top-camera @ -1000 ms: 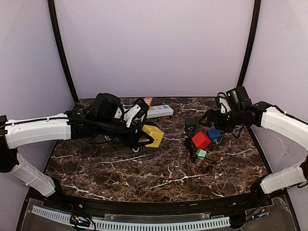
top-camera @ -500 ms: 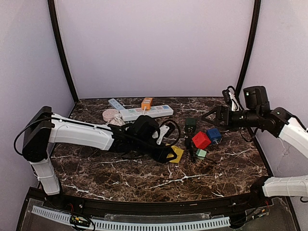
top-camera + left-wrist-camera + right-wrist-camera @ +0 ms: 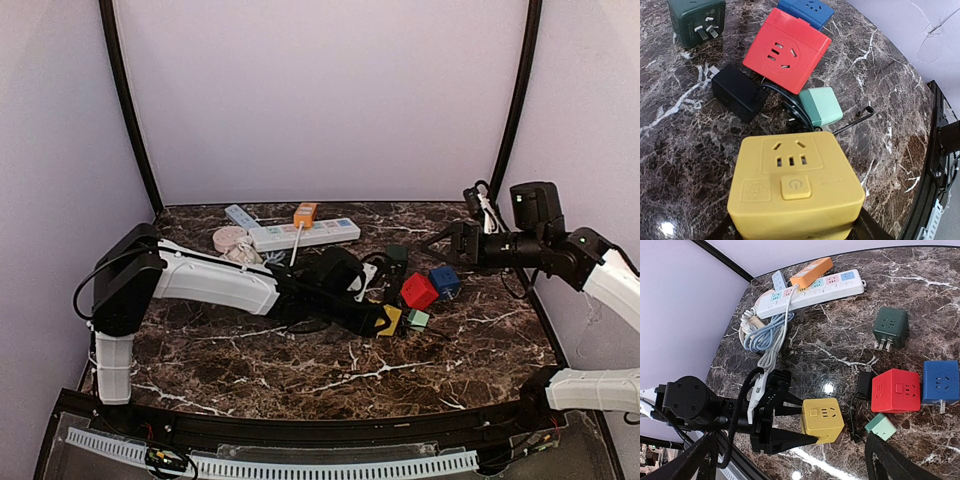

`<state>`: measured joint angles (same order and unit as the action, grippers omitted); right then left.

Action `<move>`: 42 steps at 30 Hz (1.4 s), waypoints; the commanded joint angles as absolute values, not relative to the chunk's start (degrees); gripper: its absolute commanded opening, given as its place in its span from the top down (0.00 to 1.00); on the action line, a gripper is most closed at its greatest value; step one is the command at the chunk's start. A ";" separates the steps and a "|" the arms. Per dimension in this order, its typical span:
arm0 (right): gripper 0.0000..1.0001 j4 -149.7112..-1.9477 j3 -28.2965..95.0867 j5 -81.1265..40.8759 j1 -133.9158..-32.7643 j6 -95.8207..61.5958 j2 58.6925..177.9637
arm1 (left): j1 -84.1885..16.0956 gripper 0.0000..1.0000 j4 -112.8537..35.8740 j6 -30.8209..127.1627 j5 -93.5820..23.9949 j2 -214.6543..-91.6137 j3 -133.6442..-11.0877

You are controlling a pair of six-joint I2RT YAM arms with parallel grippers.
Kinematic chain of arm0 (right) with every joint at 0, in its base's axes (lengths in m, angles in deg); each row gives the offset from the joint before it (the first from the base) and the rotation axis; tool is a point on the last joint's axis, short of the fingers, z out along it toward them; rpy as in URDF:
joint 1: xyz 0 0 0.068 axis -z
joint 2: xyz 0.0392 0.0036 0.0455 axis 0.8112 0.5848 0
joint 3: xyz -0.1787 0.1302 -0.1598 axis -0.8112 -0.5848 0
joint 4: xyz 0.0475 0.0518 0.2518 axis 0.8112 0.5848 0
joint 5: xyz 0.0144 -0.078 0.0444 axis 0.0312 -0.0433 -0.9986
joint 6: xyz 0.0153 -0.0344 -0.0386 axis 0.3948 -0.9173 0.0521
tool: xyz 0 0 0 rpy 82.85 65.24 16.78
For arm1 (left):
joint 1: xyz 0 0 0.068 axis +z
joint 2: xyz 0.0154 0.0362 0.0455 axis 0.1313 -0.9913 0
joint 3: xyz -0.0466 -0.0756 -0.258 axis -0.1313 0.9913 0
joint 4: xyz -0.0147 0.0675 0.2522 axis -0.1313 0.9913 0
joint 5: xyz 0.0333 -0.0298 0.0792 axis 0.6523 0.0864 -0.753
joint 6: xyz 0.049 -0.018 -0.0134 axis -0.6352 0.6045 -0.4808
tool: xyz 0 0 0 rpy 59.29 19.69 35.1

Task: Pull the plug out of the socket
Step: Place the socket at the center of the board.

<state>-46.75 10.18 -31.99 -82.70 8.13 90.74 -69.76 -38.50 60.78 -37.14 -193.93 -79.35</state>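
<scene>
Item 1. Left gripper [image 3: 807,425]: I am clamping it partway closed across the yellow cube plug [image 3: 822,420], one finger on each side, with the socket face turned up. I am holding the cube over the middle of the marble table [image 3: 250,360]. I cannot tell whether it is touching the surface.

Item 2. White power strip [image 3: 305,235]: it is lying along the far edge, well apart from the yellow cube, with nothing plugged into the sockets that show. An orange strip [image 3: 305,213] is lying just behind it, and a coiled cable [image 3: 760,335] is sitting at its left end.

Item 3. Right gripper [image 3: 440,245]: I am holding it spread wide and gripping nothing, hovering at the right side above the loose cubes.

Item 4. Loose pieces near the yellow cube:
- a red cube [image 3: 418,290]
- a blue cube [image 3: 445,281] beside the red one
- a dark green cube [image 3: 695,20] lying with its prongs showing
- a black adapter [image 3: 737,92]
- a mint adapter [image 3: 821,106], the closest to the yellow cube
</scene>
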 commanded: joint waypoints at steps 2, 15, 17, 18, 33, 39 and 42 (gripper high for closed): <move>0.04 -47.94 8.62 -32.44 -83.16 8.13 89.31 | -70.59 0.91 -41.03 60.84 -37.42 -196.53 -83.86; 0.04 -48.30 6.83 -33.16 -83.31 8.83 89.13 | -71.29 0.39 -37.83 58.79 -38.17 -201.78 -90.80; 0.04 -48.30 6.64 -32.93 -83.30 9.00 89.09 | -71.27 0.30 -36.13 58.25 -39.61 -200.99 -91.35; 0.04 -48.34 6.55 -32.88 -83.26 8.97 89.16 | -71.27 0.26 -35.18 58.06 -40.52 -200.62 -91.34; 0.04 -47.31 7.05 -32.16 -83.48 8.79 87.91 | -71.27 0.01 -33.56 52.85 -55.07 -183.82 -82.86; 0.04 -47.14 6.67 -30.44 -83.46 8.17 87.12 | -71.23 0.01 -25.58 48.43 -63.56 -171.81 -78.85; 0.04 -47.31 6.25 -30.02 -83.50 8.40 86.91 | -69.73 0.01 -19.35 45.91 -64.84 -166.91 -78.44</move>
